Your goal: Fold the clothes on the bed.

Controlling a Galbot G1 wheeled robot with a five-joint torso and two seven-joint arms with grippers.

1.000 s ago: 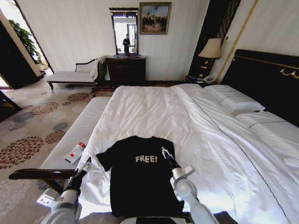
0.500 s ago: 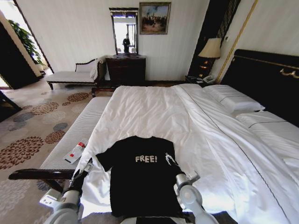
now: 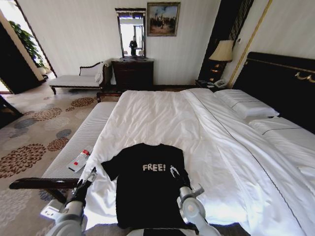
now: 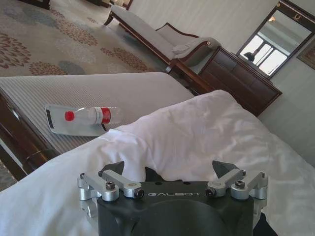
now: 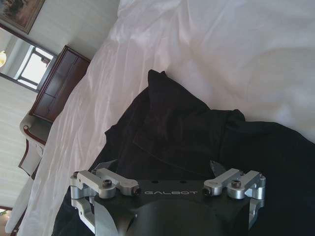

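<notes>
the black t-shirt (image 3: 147,184) lies flat at the near foot of the bed (image 3: 206,128), collar away from the robot, long axis running fore-aft. right gripper (image 3: 173,171), jaws apart, hovers over its right sleeve; left gripper (image 3: 91,175), jaws apart, sits just beside the left sleeve. open duvet beyond.

Black gripper (image 4: 170,174) housings marked "GALBOT", silver screwed finger brackets, grey rounded arm joints.

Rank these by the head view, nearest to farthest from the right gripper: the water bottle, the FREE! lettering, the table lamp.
From the right gripper:
1. FREE! lettering, beside it on the T-shirt.
2. Water bottle, on the bench to the robot's left.
3. Table lamp, by the headboard.
</notes>
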